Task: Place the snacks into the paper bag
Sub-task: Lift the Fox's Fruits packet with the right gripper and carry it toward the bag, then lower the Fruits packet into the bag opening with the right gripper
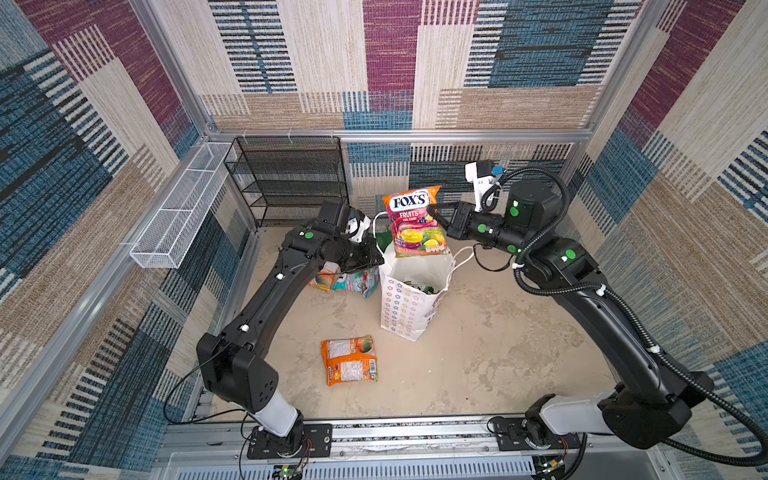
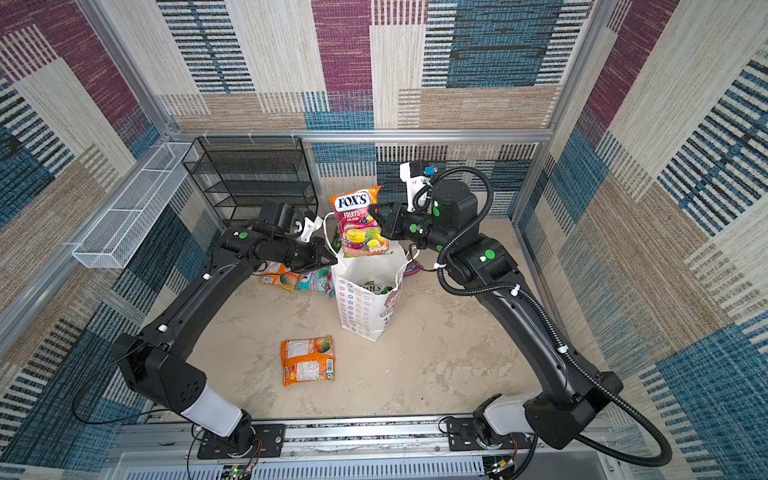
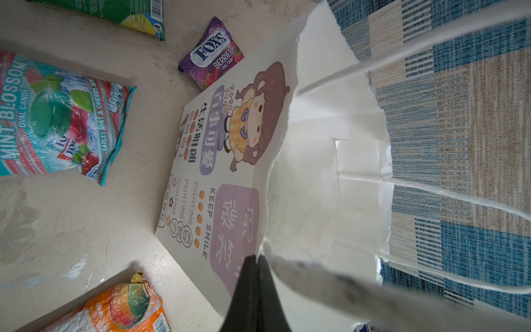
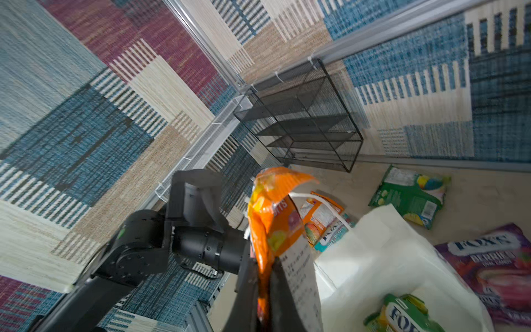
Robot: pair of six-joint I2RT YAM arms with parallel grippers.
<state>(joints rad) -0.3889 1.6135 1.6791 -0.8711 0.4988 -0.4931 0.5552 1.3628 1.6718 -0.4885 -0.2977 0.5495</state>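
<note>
Fruits packet [image 1: 415, 222] hangs upright over the open mouth of the bag [image 1: 407, 307], pinched by the right tool [image 1: 434, 208].

The right tool is clamped on the packet's upper edge on that arm's side; the wrist view shows its fingers [image 4: 253, 287] pressed flat on the orange film; the packet's lower edge meets the bag's far rim in both top views, and whether it is past the rim I cannot tell; the bag stands upright mid-desk [image 1: 478, 353] with a green packet [image 4: 402, 316] inside; the left tool [image 3: 257, 258] is shut on the bag's rim on the left side; a mint packet [image 3: 57, 120] and a small orange packet [image 1: 326, 279] lie just beside that tool; a berries packet [image 3: 211, 53] lies behind the bag; an orange packet [image 1: 349, 359] lies apart at the front.
</note>
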